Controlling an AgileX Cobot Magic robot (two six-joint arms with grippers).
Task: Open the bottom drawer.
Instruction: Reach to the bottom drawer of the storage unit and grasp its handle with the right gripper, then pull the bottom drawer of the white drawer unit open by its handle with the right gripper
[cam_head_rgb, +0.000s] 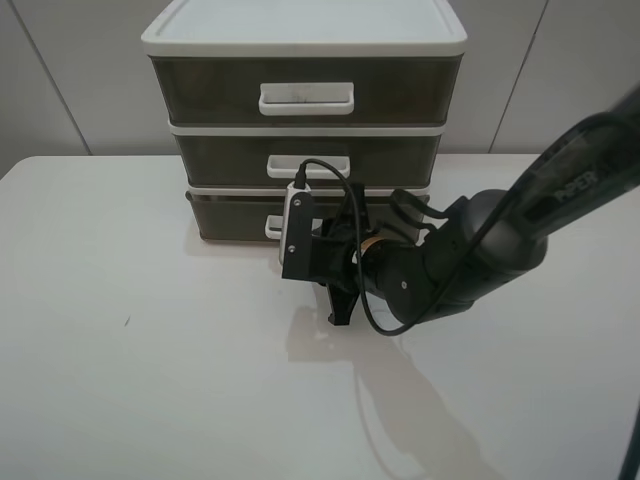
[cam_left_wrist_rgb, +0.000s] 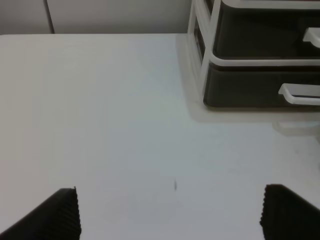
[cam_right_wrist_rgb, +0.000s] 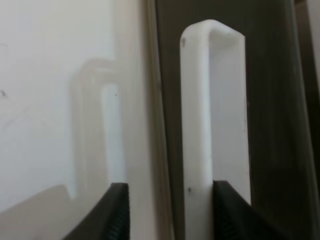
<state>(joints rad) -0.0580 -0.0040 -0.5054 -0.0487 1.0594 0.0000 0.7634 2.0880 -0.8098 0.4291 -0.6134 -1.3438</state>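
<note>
The bottom drawer (cam_head_rgb: 230, 215) is the lowest, shallow smoky-brown drawer of a three-drawer cabinet (cam_head_rgb: 300, 35) at the back of the table. Its white loop handle (cam_right_wrist_rgb: 196, 125) is mostly hidden in the exterior high view behind my right wrist. My right gripper (cam_right_wrist_rgb: 172, 215) is at this handle. Its two fingers stand on either side of the handle's front bar, one close against it, the other with a gap. The jaws are open. My left gripper (cam_left_wrist_rgb: 170, 215) is open and empty over bare table, left of the drawer (cam_left_wrist_rgb: 250, 87).
The white table (cam_head_rgb: 150, 350) runs wide to the left and front of the cabinet. The middle drawer (cam_head_rgb: 220, 158) and the taller top drawer (cam_head_rgb: 200, 90) are shut. My right arm (cam_head_rgb: 470, 250) reaches in from the right edge across the table's middle.
</note>
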